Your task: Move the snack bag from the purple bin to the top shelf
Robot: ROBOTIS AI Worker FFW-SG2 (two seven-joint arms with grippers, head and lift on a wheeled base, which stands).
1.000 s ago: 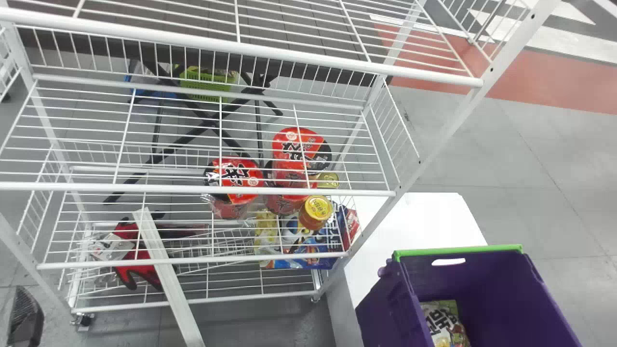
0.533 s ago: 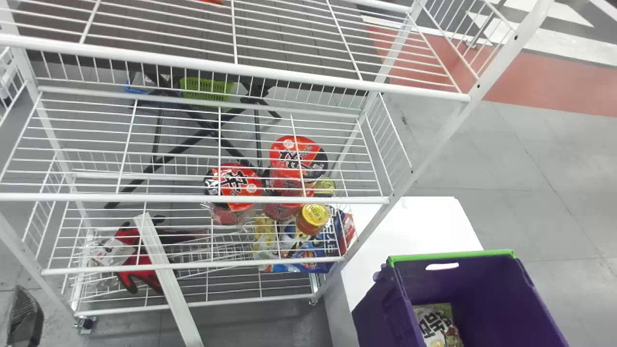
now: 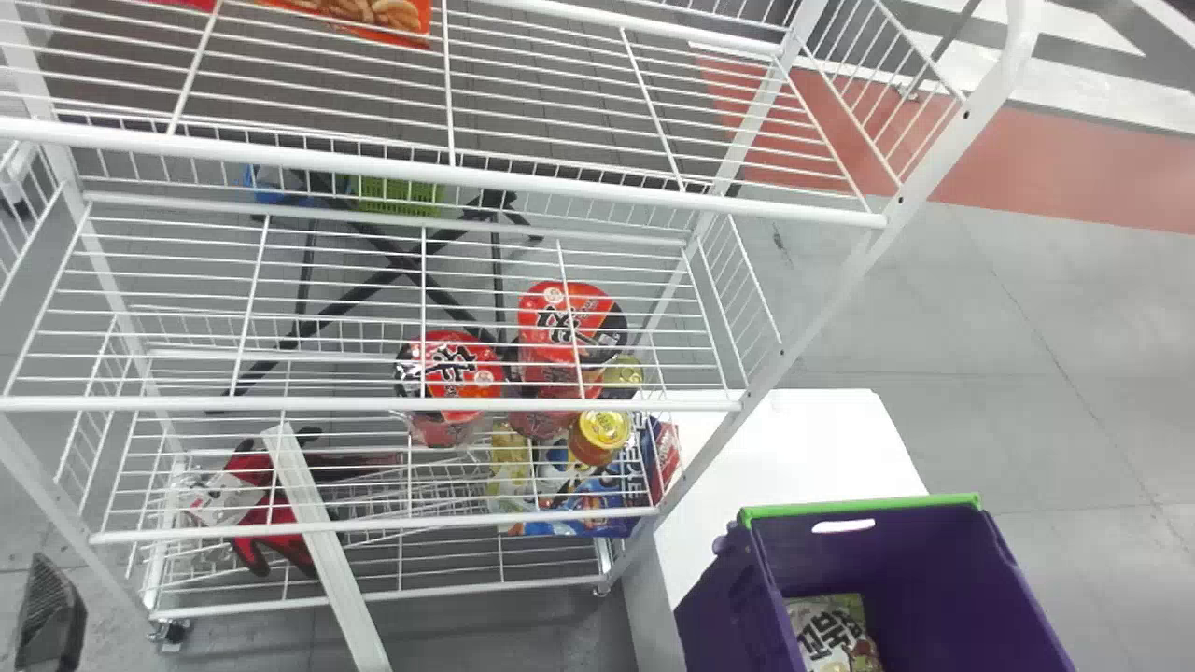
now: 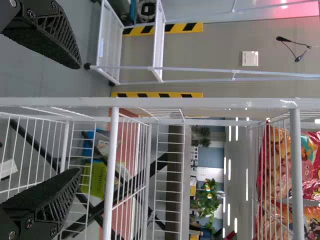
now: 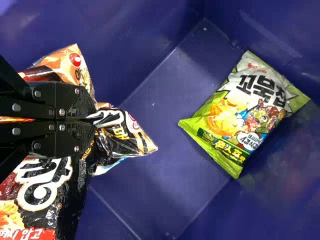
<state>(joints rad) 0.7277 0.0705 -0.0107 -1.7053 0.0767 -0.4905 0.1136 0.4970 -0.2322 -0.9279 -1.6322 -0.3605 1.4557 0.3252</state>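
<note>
Pinching the black snack bag (image 5: 47,185) is the right claw (image 5: 93,119), fingers squeezed together on it inside the purple bin (image 3: 924,569), so that's the nearer arm by far. Key thing imo: the top shelf (image 3: 439,173) is up and off to the robot's left, so I'd clear the bin wall first, then swing across. Left claw (image 4: 79,118) has its fingers wide apart beside the rack.

Other goods I saw
Red-and-black gloves (image 3: 273,534) lay left of the red tubs (image 3: 560,327); a green basket (image 3: 400,197) sat farther back.
</note>
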